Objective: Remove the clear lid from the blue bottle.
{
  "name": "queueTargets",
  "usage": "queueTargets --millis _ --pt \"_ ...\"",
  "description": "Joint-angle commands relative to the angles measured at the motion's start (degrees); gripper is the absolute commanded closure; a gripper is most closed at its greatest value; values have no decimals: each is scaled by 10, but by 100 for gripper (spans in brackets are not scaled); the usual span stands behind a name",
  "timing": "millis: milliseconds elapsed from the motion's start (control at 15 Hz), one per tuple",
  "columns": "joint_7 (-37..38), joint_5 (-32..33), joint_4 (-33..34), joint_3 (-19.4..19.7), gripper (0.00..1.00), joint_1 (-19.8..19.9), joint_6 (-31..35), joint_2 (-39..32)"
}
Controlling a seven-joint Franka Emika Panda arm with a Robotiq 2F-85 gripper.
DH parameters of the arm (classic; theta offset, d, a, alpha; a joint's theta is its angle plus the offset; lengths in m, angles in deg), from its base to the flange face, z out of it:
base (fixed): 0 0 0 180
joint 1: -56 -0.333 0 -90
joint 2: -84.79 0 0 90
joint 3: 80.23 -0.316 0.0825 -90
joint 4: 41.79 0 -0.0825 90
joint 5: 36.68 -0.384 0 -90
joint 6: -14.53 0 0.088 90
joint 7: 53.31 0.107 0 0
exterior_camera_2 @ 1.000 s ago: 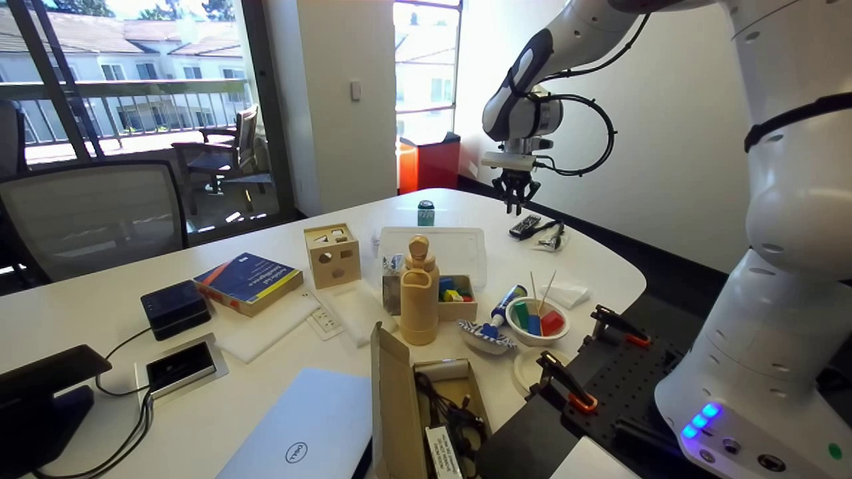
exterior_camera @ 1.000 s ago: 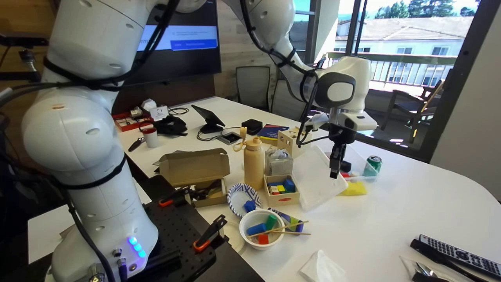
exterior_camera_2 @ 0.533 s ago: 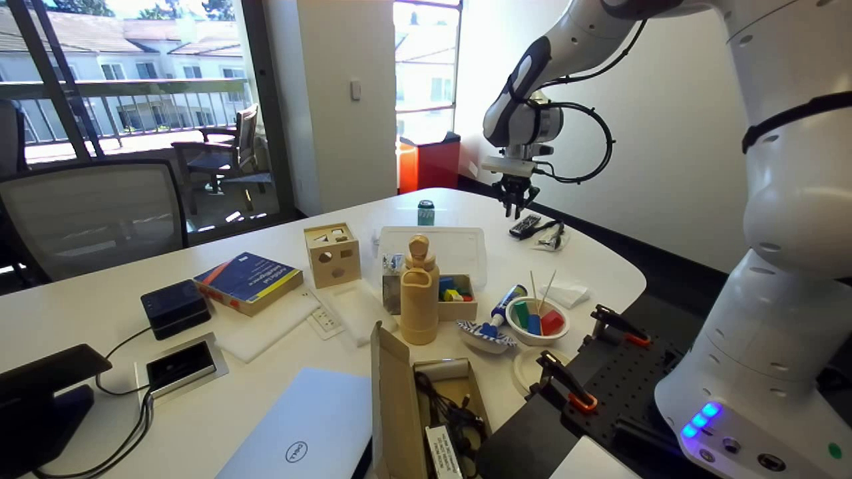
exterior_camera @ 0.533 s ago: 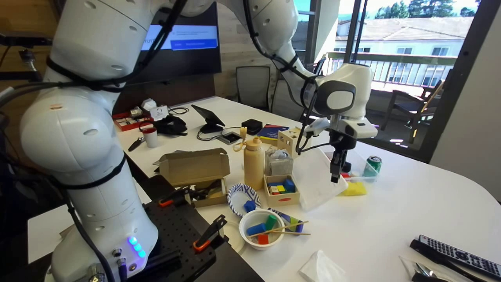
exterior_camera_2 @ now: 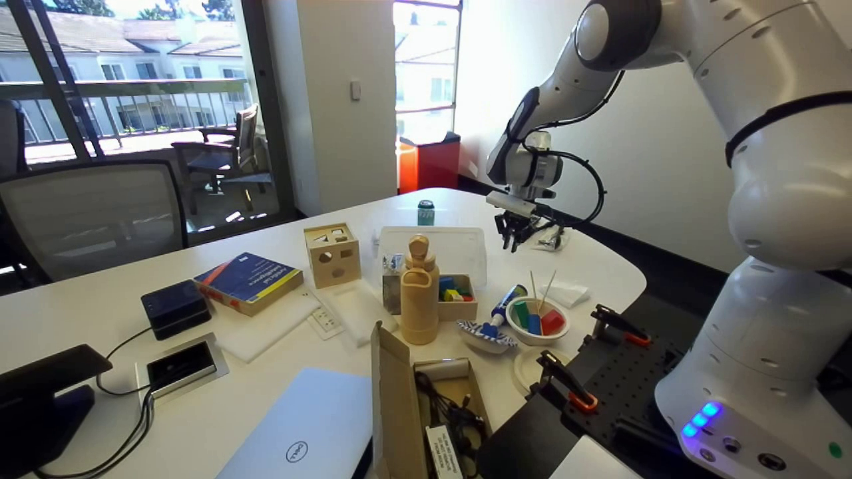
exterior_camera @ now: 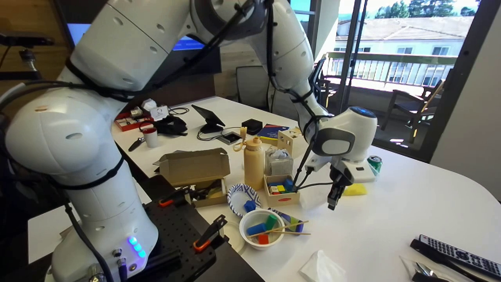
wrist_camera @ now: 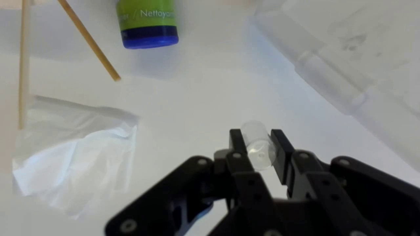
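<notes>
Clear lid (wrist_camera: 261, 155) in its grasp, the gripper (wrist_camera: 258, 139) hangs above the table (exterior_camera: 391, 227), the lid pinched between the two fingertips (wrist_camera: 237, 139) and well apart from the blue bottle (wrist_camera: 149, 19). From left to right, the wrist view shows two sticks (wrist_camera: 93, 46) with a crumpled white sheet (wrist_camera: 72, 160) below them, the bottle's blue end with a green band above it, the lid in the gripper, and a see-through panel (wrist_camera: 334, 78) along the right side. In an exterior view, read the same way, come a cardboard box (exterior_camera: 191, 166) with its flap raised, a patterned plate (exterior_camera: 235, 199) holding a blue piece (exterior_camera: 249, 206), an upright tan bottle (exterior_camera: 253, 164), a white bowl (exterior_camera: 250, 243) with the sticks jutting over its rim, a wooden tray (exterior_camera: 274, 201), and the blue bottle on its side just beside the bowl. Farther right are the gripper, a yellow piece (exterior_camera: 355, 189), a green can (exterior_camera: 374, 162) and a remote (exterior_camera: 462, 253).
</notes>
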Motion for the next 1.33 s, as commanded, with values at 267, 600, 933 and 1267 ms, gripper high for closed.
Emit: queueTargets --millis 267,600,933,1267 --pt "-41 -61 101 -23 94 39 -11 -116" --pt "-32 -41 123 -7 42 23 -34 -120" --pt "-19 -18 118 18 5 2 -93 -97" --pt "-15 -5 119 37 0 -14 -119 -91"
